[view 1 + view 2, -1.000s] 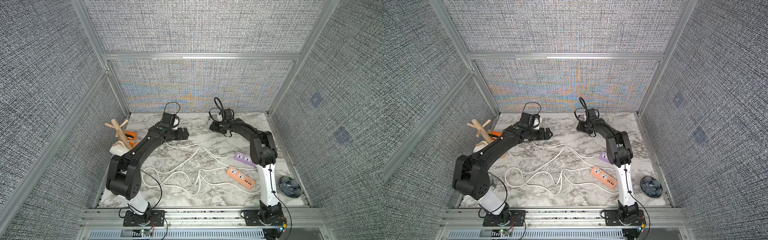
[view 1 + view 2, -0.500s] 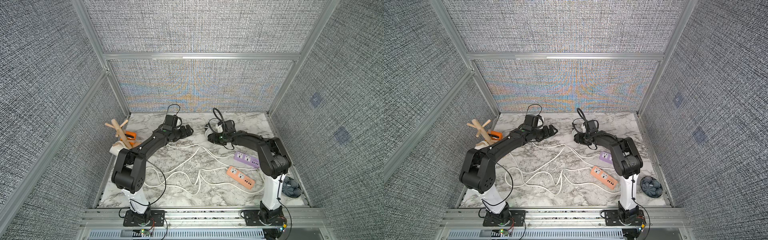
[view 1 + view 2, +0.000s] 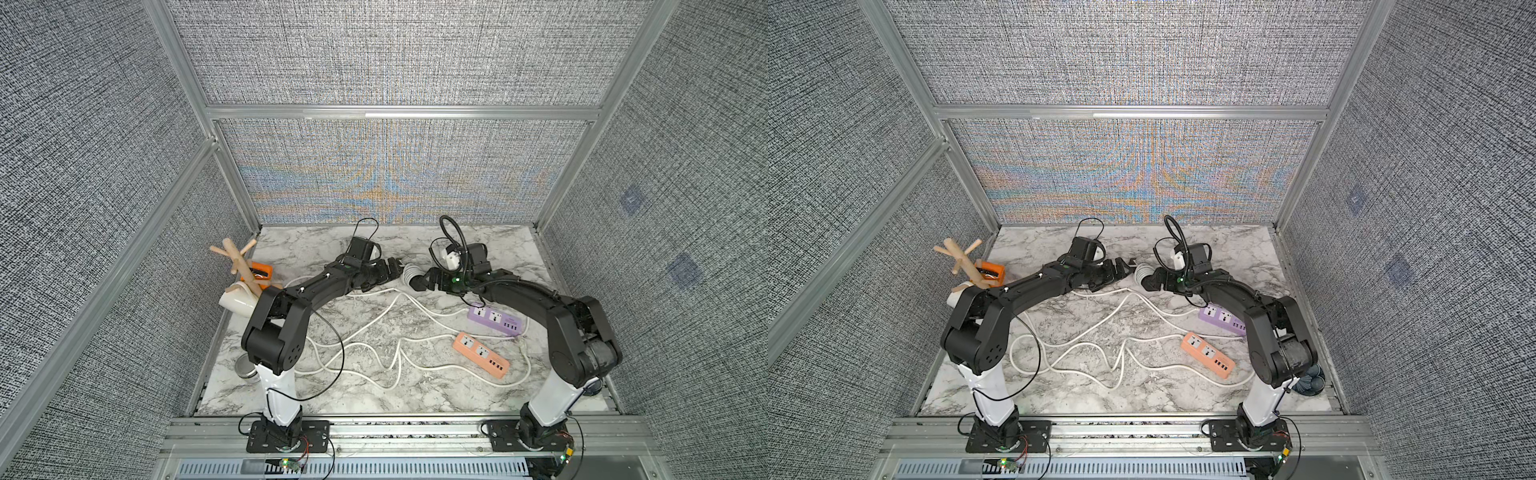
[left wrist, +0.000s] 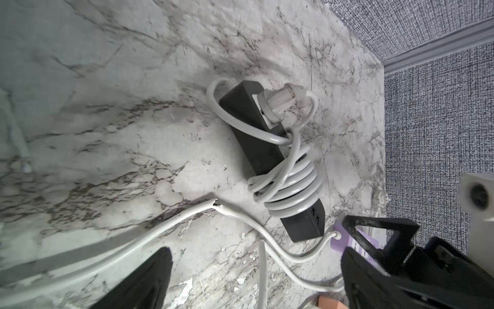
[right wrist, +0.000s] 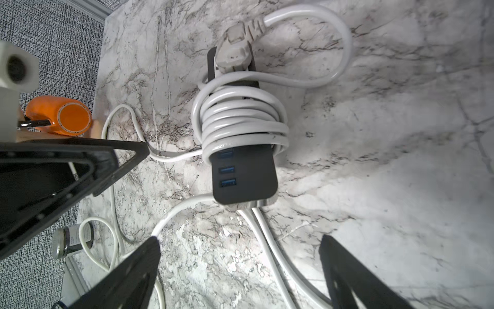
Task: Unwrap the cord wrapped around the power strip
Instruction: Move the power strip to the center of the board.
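End effector L (image 4: pixel 256 254): jaws spread, nothing btwn.
End effector R (image 5: pixel 238 243): jaws spread, empty.
Power strip (image 5: pixel 244 176): black, flat on worktop (image 5: pixel 374 160), rear mid, just ahead of both end effectors.
Cord (image 5: pixel 240 120): white, coiled round strip's mid; plug (image 5: pixel 235 53) at far end.
Nearby: purple strip (image 3: pixel 494 320), orange strip (image 3: pixel 480 355), loose cords (image 4: pixel 171 224).
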Controlling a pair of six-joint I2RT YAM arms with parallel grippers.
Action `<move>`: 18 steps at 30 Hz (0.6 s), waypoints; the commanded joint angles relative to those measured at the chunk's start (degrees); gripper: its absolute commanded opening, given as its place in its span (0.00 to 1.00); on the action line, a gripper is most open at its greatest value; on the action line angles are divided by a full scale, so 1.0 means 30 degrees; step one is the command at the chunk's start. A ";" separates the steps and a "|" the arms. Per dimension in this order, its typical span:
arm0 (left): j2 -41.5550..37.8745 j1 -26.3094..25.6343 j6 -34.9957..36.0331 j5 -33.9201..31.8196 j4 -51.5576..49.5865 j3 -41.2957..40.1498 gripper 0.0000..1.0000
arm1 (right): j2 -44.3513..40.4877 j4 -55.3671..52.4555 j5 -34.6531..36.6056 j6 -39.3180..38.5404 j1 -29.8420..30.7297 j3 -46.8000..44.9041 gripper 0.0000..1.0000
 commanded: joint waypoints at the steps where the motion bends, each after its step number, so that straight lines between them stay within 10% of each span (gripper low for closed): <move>1: 0.0758 -0.0211 0.0040 0.0577 0.0024 0.0493 1.00 | -0.0492 0.0071 0.0132 -0.0371 -0.0463 -0.0406 0.95; 18: 0.4861 -0.0713 -0.2679 0.2289 0.3417 0.2460 1.00 | -0.1759 0.0555 0.0191 -0.0551 -0.2016 -0.2132 0.94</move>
